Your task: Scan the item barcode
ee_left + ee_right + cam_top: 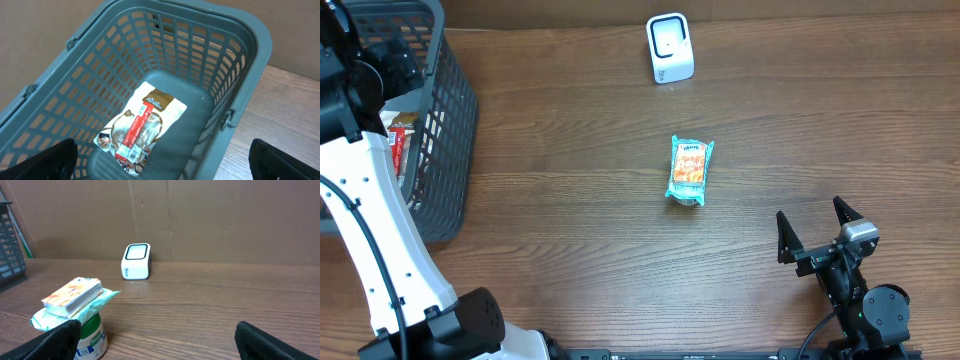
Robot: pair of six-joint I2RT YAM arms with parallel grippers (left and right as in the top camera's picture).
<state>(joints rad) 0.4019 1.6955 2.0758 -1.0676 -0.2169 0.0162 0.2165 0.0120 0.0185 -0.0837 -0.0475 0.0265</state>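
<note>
A white barcode scanner (670, 48) stands at the far middle of the table, also visible from the right wrist as the scanner (136, 261). A teal and orange snack packet (690, 170) lies mid-table on top of a small green-lidded jar (91, 334). My right gripper (811, 212) is open and empty, near the front right, well short of the packet (75, 297). My left gripper (162, 145) hangs open over the grey basket (240, 75). Below it, on the basket floor, lies a brown and white packet with a red strip (142, 127).
The grey basket (445, 130) fills the table's far left corner, with the left arm's white link (380, 240) rising in front of it. A brown cardboard wall (225, 215) backs the table behind the scanner.
</note>
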